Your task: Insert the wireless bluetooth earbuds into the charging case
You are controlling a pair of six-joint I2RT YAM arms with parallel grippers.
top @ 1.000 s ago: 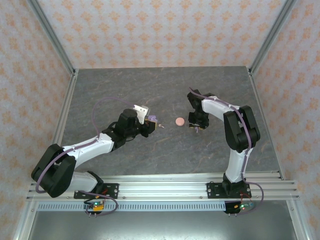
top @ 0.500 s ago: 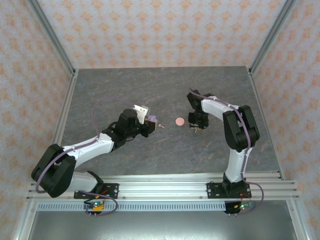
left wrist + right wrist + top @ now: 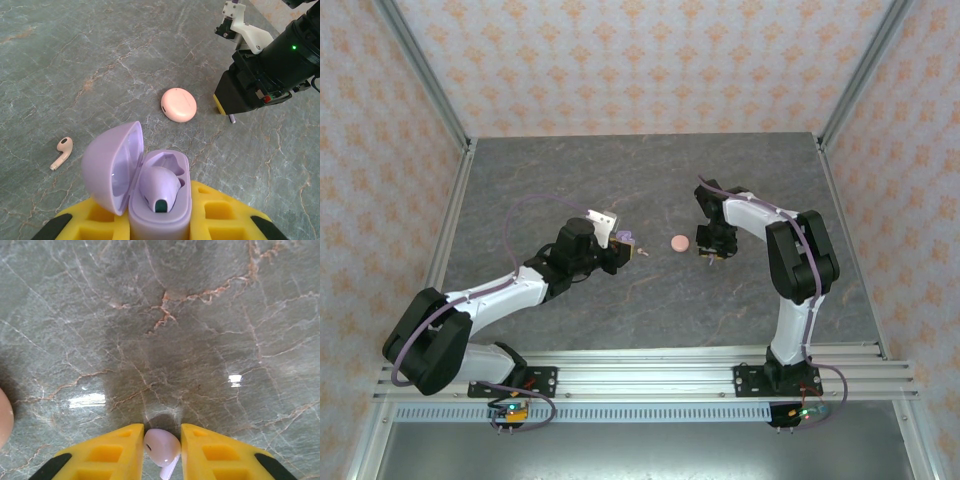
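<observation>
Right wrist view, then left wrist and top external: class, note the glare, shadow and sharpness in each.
Right wrist view: two white glare patches on the polished table, a dark shadow ahead of the jaws gripping the lilac earbud. Left wrist view: soft even light, the open lilac case in the jaws sharp, the pink case faintly shadowed. Top external view: evenly lit.

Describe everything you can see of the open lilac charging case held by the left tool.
The glossy lilac plastic charging case is rounded, with its domed lid hinged open to the left in the left wrist view. Its tray has two moulded sockets: the near one holds a lilac earbud, the far one is empty. It stands upright, clamped between the yellow fingers of the left tool.
</observation>
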